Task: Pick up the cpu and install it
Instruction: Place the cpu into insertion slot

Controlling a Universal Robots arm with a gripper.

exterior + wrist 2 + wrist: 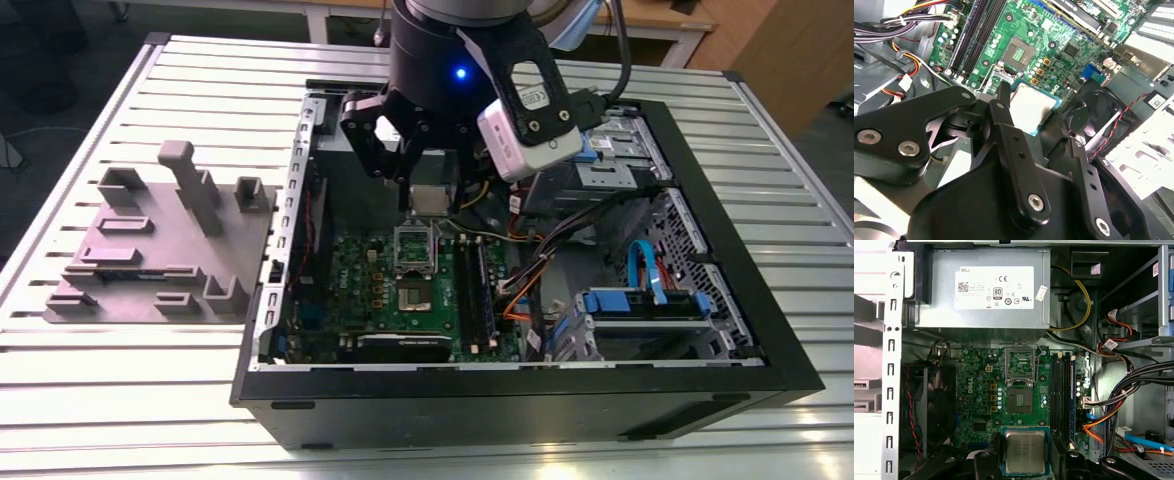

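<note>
The cpu [1025, 451], a flat square chip with a silver-grey top, sits between the black fingers of my gripper [1025, 456], which is shut on it. In the second wrist view the cpu [1033, 107] hangs tilted over the green motherboard [1054, 30]. In the exterior view my gripper [430, 200] hovers inside the open computer case, just above the metal socket frame [416, 240]. In the first wrist view the socket frame [1020, 362] lies open on the motherboard [979, 405], some way from the held chip.
The grey power-supply box [981, 290] lies well away from the socket. A black fan [929, 405] flanks the board on one side, memory slots [1061, 390] and cable bundles [1124, 390] on the other. A grey parts fixture [160, 250] stands at the exterior view's left.
</note>
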